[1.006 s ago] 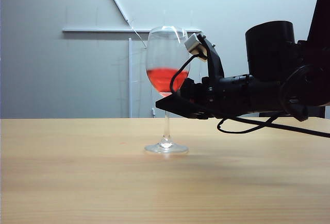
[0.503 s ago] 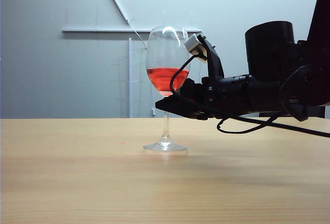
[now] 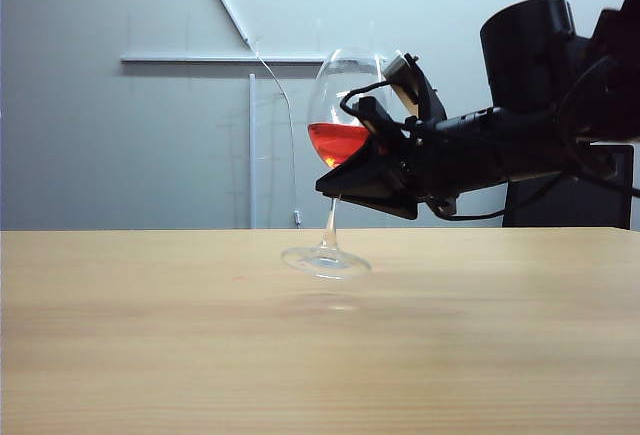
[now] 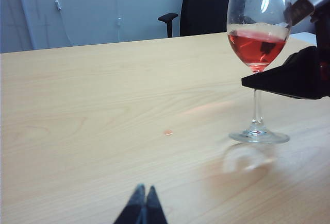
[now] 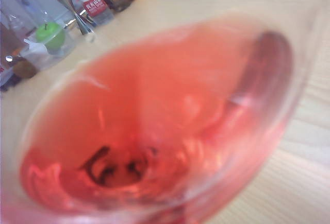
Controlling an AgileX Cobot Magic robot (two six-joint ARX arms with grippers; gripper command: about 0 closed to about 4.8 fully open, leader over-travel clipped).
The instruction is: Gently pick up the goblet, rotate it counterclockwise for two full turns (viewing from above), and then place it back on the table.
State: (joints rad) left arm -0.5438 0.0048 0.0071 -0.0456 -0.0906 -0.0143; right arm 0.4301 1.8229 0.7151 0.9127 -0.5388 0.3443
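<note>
Nearest you, your left gripper (image 4: pixel 143 203) sits low over the table (image 4: pixel 93 131) with its fingertips pressed together, gripping nothing. Beyond it and well apart, your right gripper (image 3: pixel 345 183) is clamped on the goblet (image 3: pixel 340 135) just under the bowl, holding it tilted, its foot off the tabletop.

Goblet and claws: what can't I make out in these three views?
- Right claw grip on the goblet stem: exterior view, the claw's dark body covers the contact.
- Right claw fingers: right wrist view, the blurred bowl fills the frame.
- Left claw: left wrist view, only shut tips show above the table; the rest is cut off by the frame edge.
</note>
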